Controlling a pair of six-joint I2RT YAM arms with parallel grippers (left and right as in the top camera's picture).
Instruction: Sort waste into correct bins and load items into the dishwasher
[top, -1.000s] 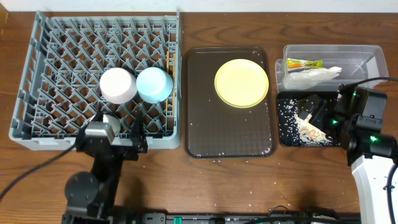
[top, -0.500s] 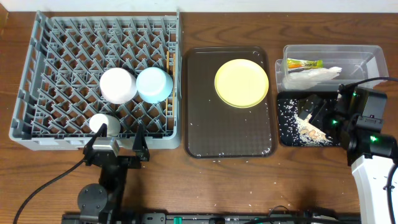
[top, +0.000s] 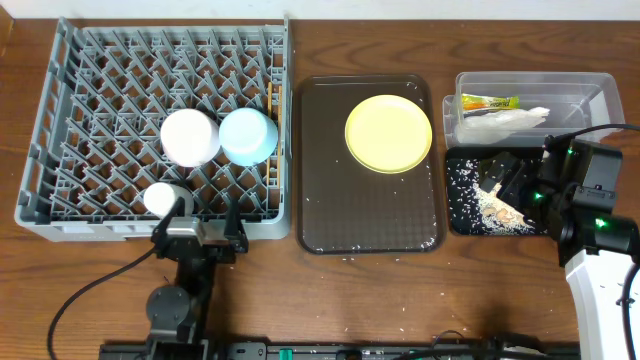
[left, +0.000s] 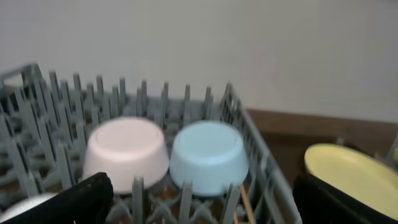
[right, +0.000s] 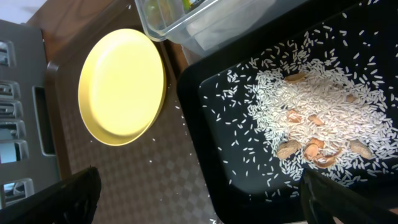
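Watching the left gripper (top: 199, 222), I am seeing its jaws spread wide with nothing between them, hanging just off the near wall of the grey dish rack (top: 40, 130). A second ago it was sitting over the small white cup (top: 160, 198). It is now moving down, and the cup is showing in the rack's near row. Behind it, the white bowl (top: 190, 137) and the light blue bowl (top: 248, 135) are resting upside down, side by side and touching. The chopsticks (top: 272, 110) are lying along the rack's right side.

The yellow plate (top: 388, 133) is sitting on the brown serving tray (top: 330, 210). The right gripper (top: 505, 172) is staying put, fully open and empty, over the rice scraps (right: 311, 106) in the black tray (top: 458, 215). The clear tub (top: 590, 88) is holding the napkin (top: 505, 122) and the green-and-yellow wrapper (top: 489, 102); its print is too small for me to read.
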